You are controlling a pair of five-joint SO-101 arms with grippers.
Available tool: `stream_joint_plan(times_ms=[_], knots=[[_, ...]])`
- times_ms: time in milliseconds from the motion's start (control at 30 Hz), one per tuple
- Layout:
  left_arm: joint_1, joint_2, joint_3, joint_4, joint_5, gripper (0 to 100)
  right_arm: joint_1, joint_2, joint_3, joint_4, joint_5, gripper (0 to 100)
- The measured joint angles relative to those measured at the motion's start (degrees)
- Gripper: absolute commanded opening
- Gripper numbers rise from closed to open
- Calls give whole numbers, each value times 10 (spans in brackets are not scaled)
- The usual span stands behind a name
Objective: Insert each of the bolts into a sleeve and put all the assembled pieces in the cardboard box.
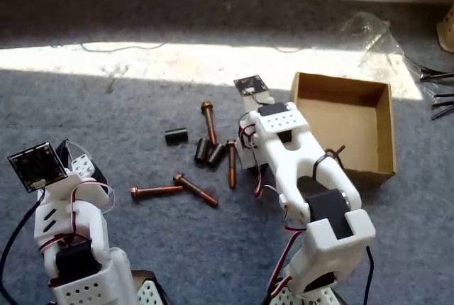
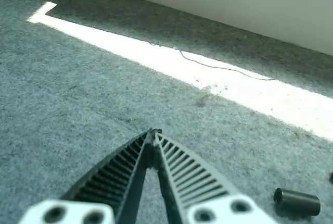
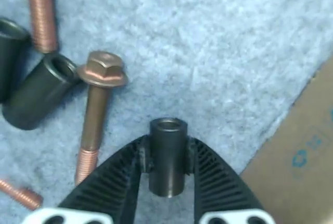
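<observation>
My right gripper (image 3: pixel 167 145) is opening around a black sleeve (image 3: pixel 167 156), upright on the grey carpet beside the cardboard box (image 3: pixel 299 156). A copper bolt (image 3: pixel 96 110) lies close by, with two more black sleeves (image 3: pixel 39 91) past it. In the high view several copper bolts (image 1: pixel 231 163) (image 1: pixel 156 191) and three loose sleeves (image 1: pixel 176 136) (image 1: pixel 201 150) lie left of the right arm (image 1: pixel 291 152). The open box (image 1: pixel 379 117) stands at its right. My left gripper (image 2: pixel 152 135) is shut with nothing in it, over bare carpet at the lower left, and a sleeve (image 2: pixel 296 202) lies off to one side.
A sunlit strip (image 1: pixel 177 60) crosses the carpet behind the parts. A clear plastic bag (image 1: pixel 365 32) and dark cables (image 1: pixel 436 96) lie at the far right. The left arm (image 1: pixel 71 234) stands at the lower left.
</observation>
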Motion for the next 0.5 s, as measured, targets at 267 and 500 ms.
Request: stream_joint_plan(times_ms=[267,500], knots=[[0,0,0,0,0,14,0,0,0,3,2,80],[0,0,0,0,0,14,-2,0,0,3,27,80]])
